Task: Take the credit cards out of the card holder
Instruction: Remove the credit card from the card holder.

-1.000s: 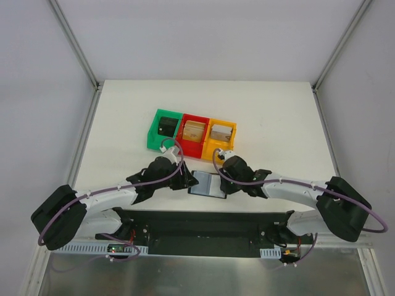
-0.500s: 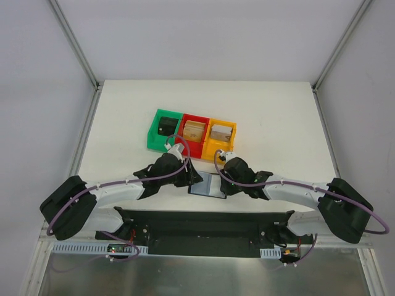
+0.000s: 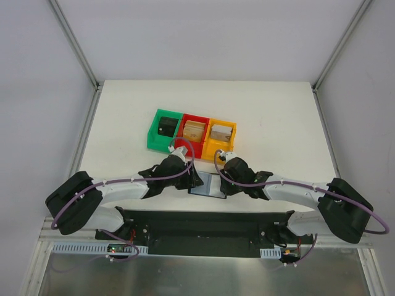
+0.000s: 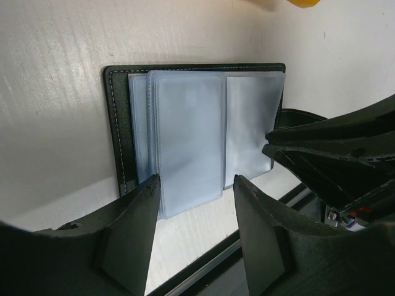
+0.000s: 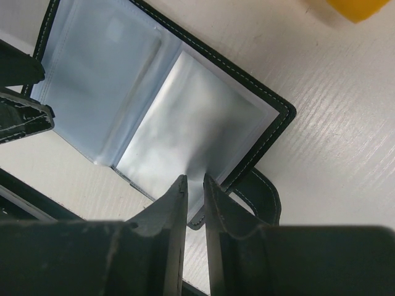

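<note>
- Here, the card holder [image 3: 208, 185] lies spread open and flat on the white table [image 3: 278, 123], near its front edge and directly between the 2 arms.
- Its clear plastic sleeves [image 4: 185, 135] face up. No credit cards can be made out through them from any view.
- The holder's long axis runs left to right across the table, slightly tilted, so each arm meets 1 short end.
- The left gripper [image 3: 192, 179] sits at the holder's left end with its jaws apart. In the left wrist view, the loose edge of the sleeve stack lies just between the 2 fingers, and nothing is clamped.
- The right gripper [image 3: 221, 183] sits at the opposite end, over the far flap. Its fingers [image 5: 170, 213] are drawn almost together, leaving only a thin slit.
- The tips meet the edge of a sleeve, but whether they pinch it cannot be told.
- Both arms are about equally close. The left one looks better placed for a pull, because the sleeve edges point straight into its open jaws.
- The right one is probably there to pin the holder down.
- A row of 3 bins [image 3: 192, 132], green, red and yellow, stands just behind the grippers.
</note>
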